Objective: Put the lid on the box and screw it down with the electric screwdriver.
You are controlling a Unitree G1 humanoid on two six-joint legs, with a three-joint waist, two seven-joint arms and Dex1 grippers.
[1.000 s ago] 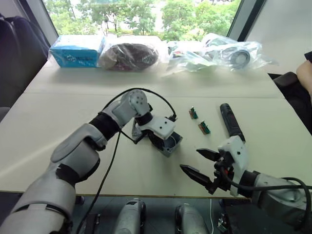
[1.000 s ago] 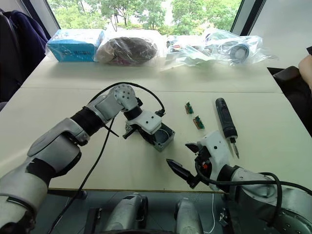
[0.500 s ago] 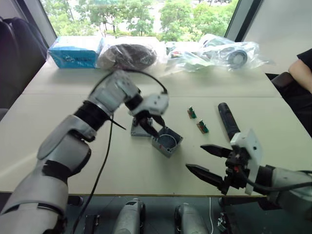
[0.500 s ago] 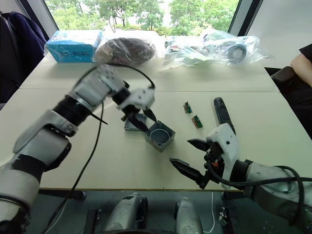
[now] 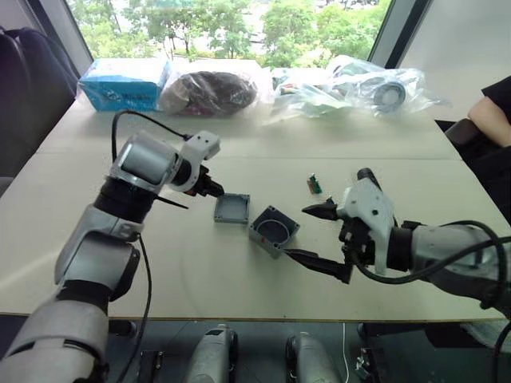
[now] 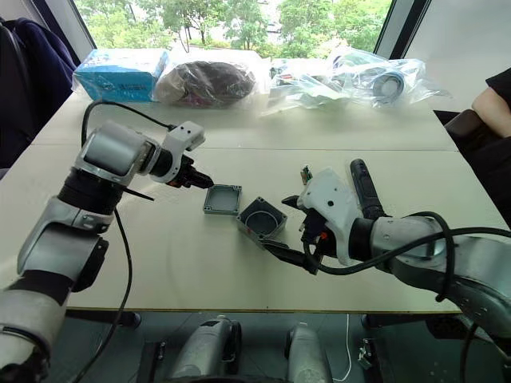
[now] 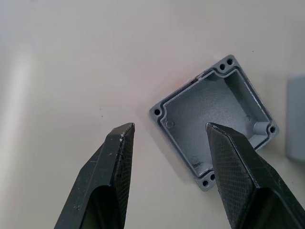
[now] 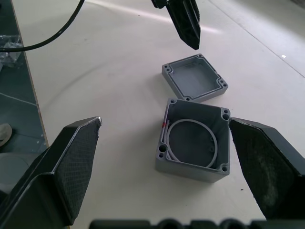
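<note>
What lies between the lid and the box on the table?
Nothing: a narrow strip of bare table separates the lid from the box, which sit corner to corner without touching, as the left wrist view shows.

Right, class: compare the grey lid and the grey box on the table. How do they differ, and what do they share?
The lid is a shallow tray; the box is much deeper. The lid's hollow is bare, while the box holds a pale wire loop with a bit of red at its wall. Both are grey, square, lie open side up with screw holes at the corners, close together on the table.
</note>
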